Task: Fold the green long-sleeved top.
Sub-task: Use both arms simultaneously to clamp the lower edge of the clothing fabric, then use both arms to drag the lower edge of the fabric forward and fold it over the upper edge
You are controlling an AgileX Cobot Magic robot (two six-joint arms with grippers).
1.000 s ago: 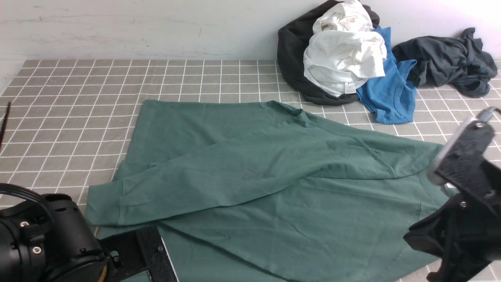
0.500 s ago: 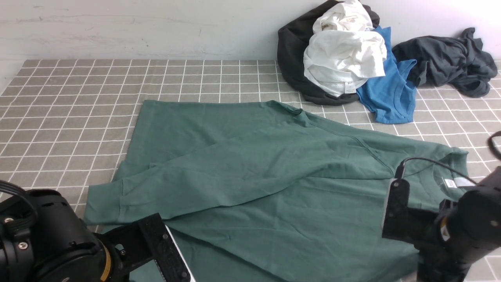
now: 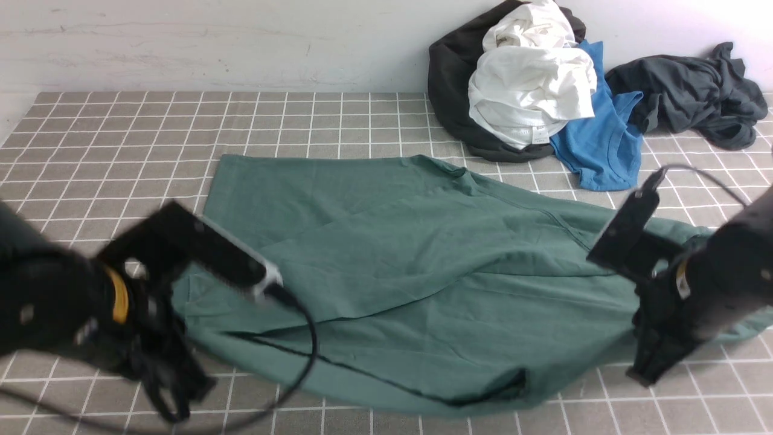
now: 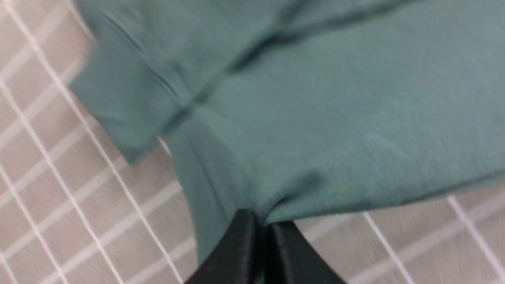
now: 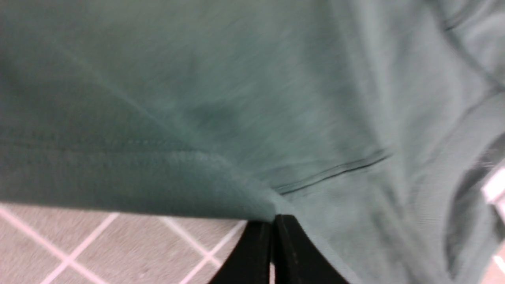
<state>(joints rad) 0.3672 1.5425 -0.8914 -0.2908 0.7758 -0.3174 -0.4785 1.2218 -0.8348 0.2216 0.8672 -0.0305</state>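
Observation:
The green long-sleeved top (image 3: 392, 272) lies spread across the middle of the checked cloth, one sleeve folded over its body. My left gripper (image 3: 175, 393) is at the top's near left corner. In the left wrist view its black fingers (image 4: 263, 230) are shut on the edge of the green fabric (image 4: 315, 98). My right gripper (image 3: 646, 368) is at the near right corner, by the neck. In the right wrist view it (image 5: 273, 227) is shut on a fold of the top (image 5: 236, 98), with the ribbed collar (image 5: 453, 157) and white label (image 5: 493, 187) beside it.
A pile of black and white garments (image 3: 519, 90) sits at the back right against the wall. The bright blue shirt (image 3: 604, 145) and the dark grey garment (image 3: 688, 90) lie next to it. The grey checked tablecloth (image 3: 121, 151) shows to the left of the top.
Both arms have moved forward from the near edge. The top's near edge has shifted away from me, so tablecloth now shows in front of it. The neck label is now behind the right arm.

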